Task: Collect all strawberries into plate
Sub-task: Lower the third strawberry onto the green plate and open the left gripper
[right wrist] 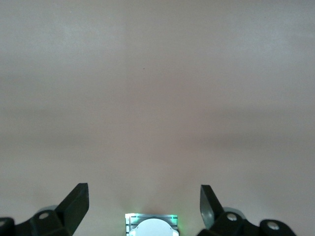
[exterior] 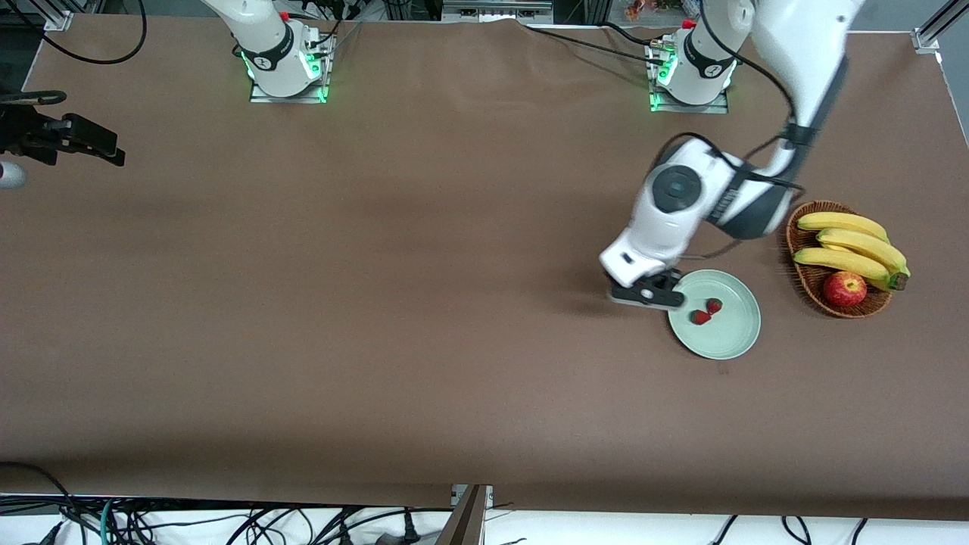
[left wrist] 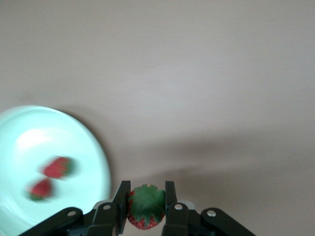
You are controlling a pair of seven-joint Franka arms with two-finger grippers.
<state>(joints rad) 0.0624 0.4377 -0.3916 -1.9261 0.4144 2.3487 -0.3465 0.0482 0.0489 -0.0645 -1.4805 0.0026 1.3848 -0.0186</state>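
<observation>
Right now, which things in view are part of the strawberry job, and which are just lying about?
Part of the job:
- two strawberries in the plate
- third strawberry, clamped in the left gripper at the plate's rim
- right gripper, open, waiting over bare table

Lying about:
- wicker basket beside the plate
- bananas in it
- apple in it

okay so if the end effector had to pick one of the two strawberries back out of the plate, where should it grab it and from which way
Probably straight down from above. Both strawberries lie on the flat floor of the plate, whose raised rim would block a sideways approach. Close the fingers across the red body's sides, as the left end effector grips the third strawberry, cap showing between them. The right end effector waits, open.
</observation>
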